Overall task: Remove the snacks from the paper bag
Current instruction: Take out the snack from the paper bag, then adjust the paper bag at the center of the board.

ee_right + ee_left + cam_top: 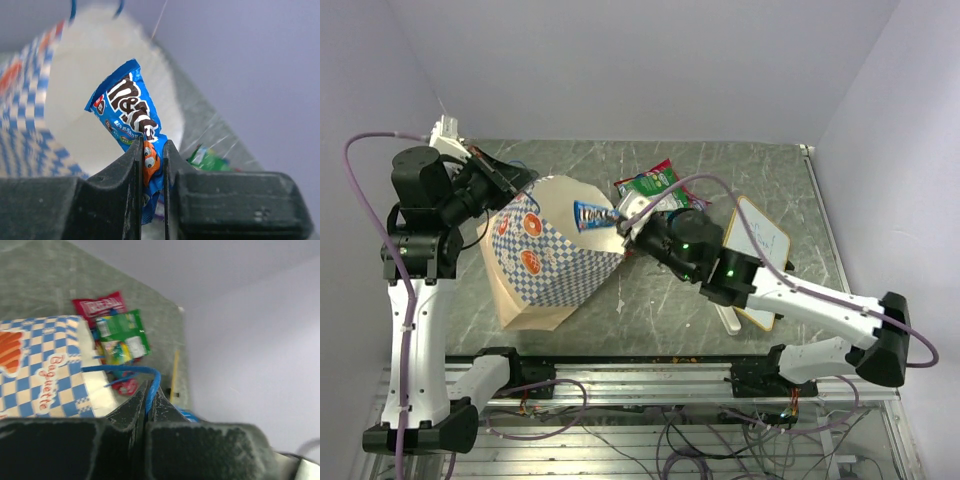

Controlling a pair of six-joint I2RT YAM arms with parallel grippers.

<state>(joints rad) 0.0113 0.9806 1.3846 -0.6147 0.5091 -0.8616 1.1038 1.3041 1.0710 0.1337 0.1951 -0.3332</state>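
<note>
The right tool (151, 150) is clamped on the near end of a blue M&M's packet (127, 107). The packet's long axis points away from the tool into the cream mouth of the paper bag (555, 255). The left tool (149, 396) pinches the blue string handle (125, 370). A red bag (100, 305) and a green packet (122, 327) lie on the counter (650, 300) just beyond the rim. The whiteboard (760, 245) lies by the right arm, away from the bag.

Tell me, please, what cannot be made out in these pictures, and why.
1. Top external: the paper bag's inside is hidden by its own upper wall, so remaining snacks cannot be counted.
2. Right wrist: the blue packet in the right gripper covers part of the bag's inside.
3. Top external: the right arm covers part of the whiteboard; its writing is too small.
4. Left wrist: the snack pile is blurred; the bag hides its left edge.
</note>
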